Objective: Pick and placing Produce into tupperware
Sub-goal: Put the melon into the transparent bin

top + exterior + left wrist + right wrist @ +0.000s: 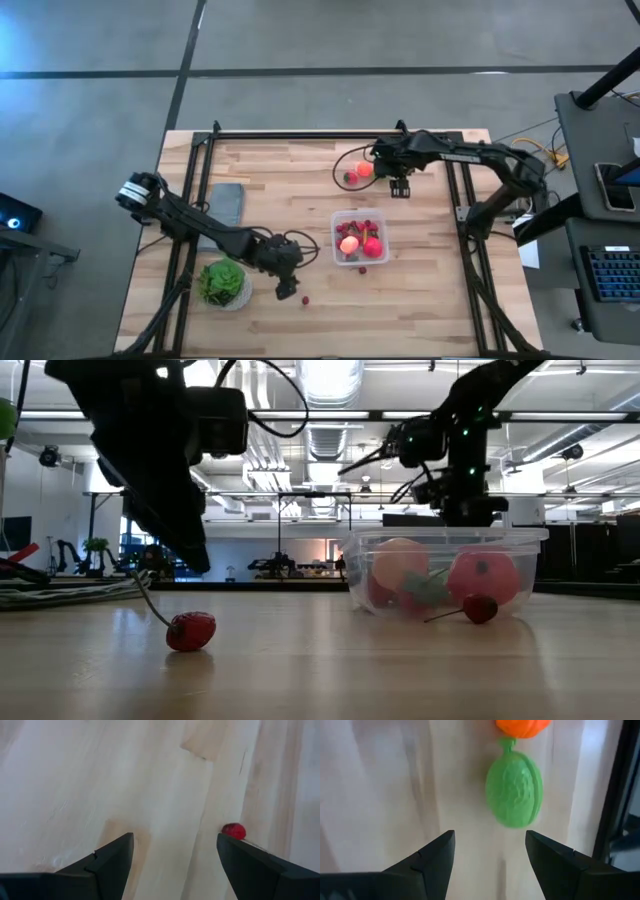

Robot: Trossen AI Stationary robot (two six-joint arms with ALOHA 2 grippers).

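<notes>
Mid-pick: left gripper [175,852] wide, empty, over berry [233,831] lower centre; right gripper [490,850] wide above green fruit [514,789]. Next: descend, close, carry to box [360,238].

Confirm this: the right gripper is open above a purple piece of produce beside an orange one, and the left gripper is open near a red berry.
One thing is wrong: the piece under the right gripper is green, not purple, as the right wrist view shows. The orange piece, left gripper and red berry stand.

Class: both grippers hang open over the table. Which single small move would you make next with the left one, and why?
Probably lower the open left gripper and shift it toward the berry, which lies just beside one finger, not between them. It remains outside the tupperware. The right gripper is open near a green piece.
</notes>
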